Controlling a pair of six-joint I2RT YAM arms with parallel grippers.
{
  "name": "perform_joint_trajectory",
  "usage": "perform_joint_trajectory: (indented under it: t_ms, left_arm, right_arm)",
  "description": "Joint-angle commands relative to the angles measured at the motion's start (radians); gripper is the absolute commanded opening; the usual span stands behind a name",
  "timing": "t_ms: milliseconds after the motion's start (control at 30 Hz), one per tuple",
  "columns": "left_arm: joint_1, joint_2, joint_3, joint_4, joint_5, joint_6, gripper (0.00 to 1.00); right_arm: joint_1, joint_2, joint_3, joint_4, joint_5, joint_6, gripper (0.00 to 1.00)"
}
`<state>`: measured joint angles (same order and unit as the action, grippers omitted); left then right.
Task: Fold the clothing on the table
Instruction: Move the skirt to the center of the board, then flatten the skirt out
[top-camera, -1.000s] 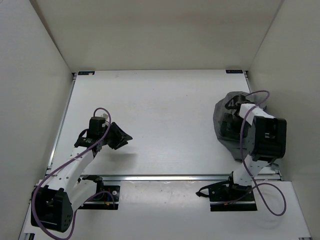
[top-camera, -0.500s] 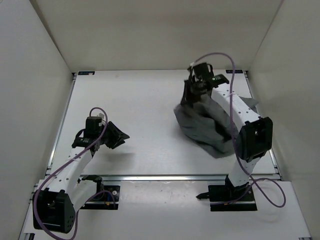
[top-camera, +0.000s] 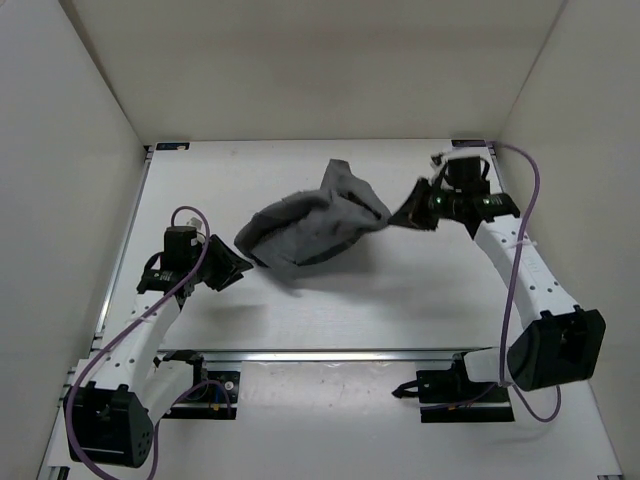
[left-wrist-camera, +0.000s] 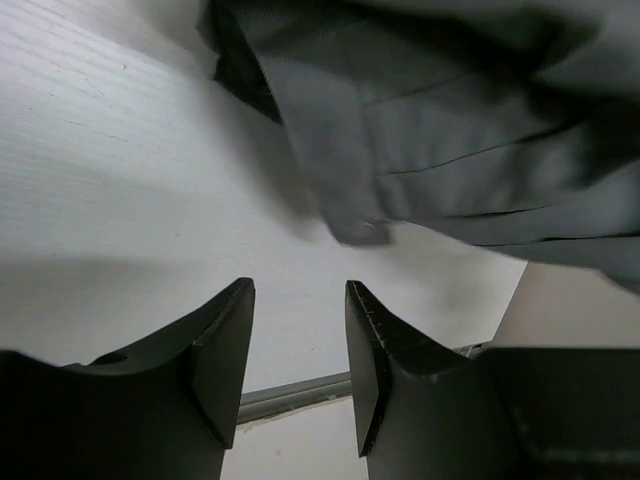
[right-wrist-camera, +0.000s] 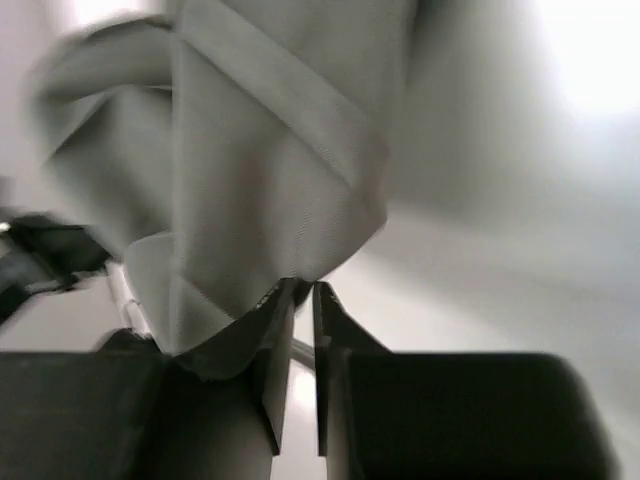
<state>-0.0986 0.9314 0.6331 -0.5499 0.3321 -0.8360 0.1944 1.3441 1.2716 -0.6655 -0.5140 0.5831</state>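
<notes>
One dark grey pleated garment (top-camera: 315, 228) hangs bunched over the middle of the white table (top-camera: 230, 180), with its shadow on the top just beneath. Its long axis runs side to side and is tilted slightly. The right end narrows to a tip farther back, while the broader left end sags nearer the arm bases. A hump of cloth rises toward the far edge.

The right claw (top-camera: 400, 213) is pressed together on the right tip, pinching a fold of the cloth. The left claw (top-camera: 238, 265) is spread, its fingers pointing at the garment's left end. It sits just beside the cloth and grips nothing.

Plain white walls (top-camera: 300, 70) stand around the table. A metal rail (top-camera: 330, 353) runs along the near edge between the arm bases and the garment.
</notes>
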Motion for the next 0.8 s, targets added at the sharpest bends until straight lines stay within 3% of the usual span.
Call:
perform_joint_trajectory:
  t_ms: [0, 33, 133, 267, 400, 567, 767]
  left_arm:
    - [-0.025, 0.007, 0.027, -0.001, -0.015, 0.029, 0.52]
    - [-0.044, 0.024, 0.025, 0.008, -0.021, 0.032, 0.53]
    - [-0.082, 0.04, 0.001, 0.027, -0.036, 0.017, 0.53]
    - [-0.056, 0.052, -0.015, 0.039, -0.05, 0.023, 0.54]
    - [-0.072, 0.093, -0.003, 0.073, -0.09, 0.028, 0.54]
    - [-0.081, 0.146, 0.022, 0.082, -0.111, 0.017, 0.54]
    - [-0.036, 0.103, 0.045, 0.054, -0.122, 0.02, 0.53]
  right_arm:
    - [-0.062, -0.051, -0.208, -0.075, 0.127, -0.038, 0.13]
    - [-0.079, -0.051, -0.266, -0.082, 0.147, -0.055, 0.33]
    - [-0.052, -0.043, -0.302, -0.13, 0.296, -0.098, 0.44]
    - [0.15, -0.106, -0.245, -0.1, 0.465, -0.057, 0.48]
    - [0.414, -0.134, -0.316, 0.091, 0.388, 0.093, 0.47]
    - [0.634, 0.067, -0.367, 0.357, 0.304, 0.227, 0.49]
    - [0.706, 0.349, -0.267, 0.49, 0.296, 0.317, 0.56]
